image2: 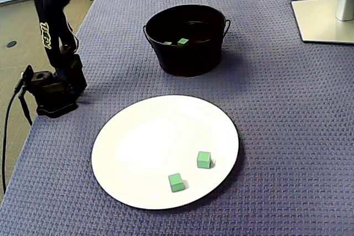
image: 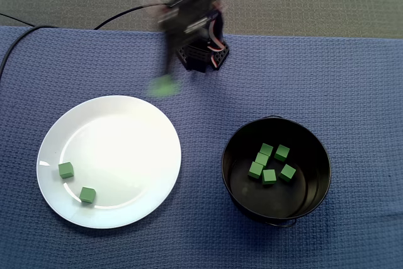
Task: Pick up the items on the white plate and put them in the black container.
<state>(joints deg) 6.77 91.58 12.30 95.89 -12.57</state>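
A white plate lies on the blue cloth with two green cubes on it, also seen as cubes. Right of it in a fixed view stands the black container, holding several green cubes. My gripper is motion-blurred above the cloth just beyond the plate's far rim, shut on a green cube that shows as a green smear. The other fixed view shows only the lower arm; the gripper is out of its frame.
The arm's black base sits at the cloth's edge with a black cable trailing off. A white monitor stand occupies one corner. Bare blue cloth lies between plate and container.
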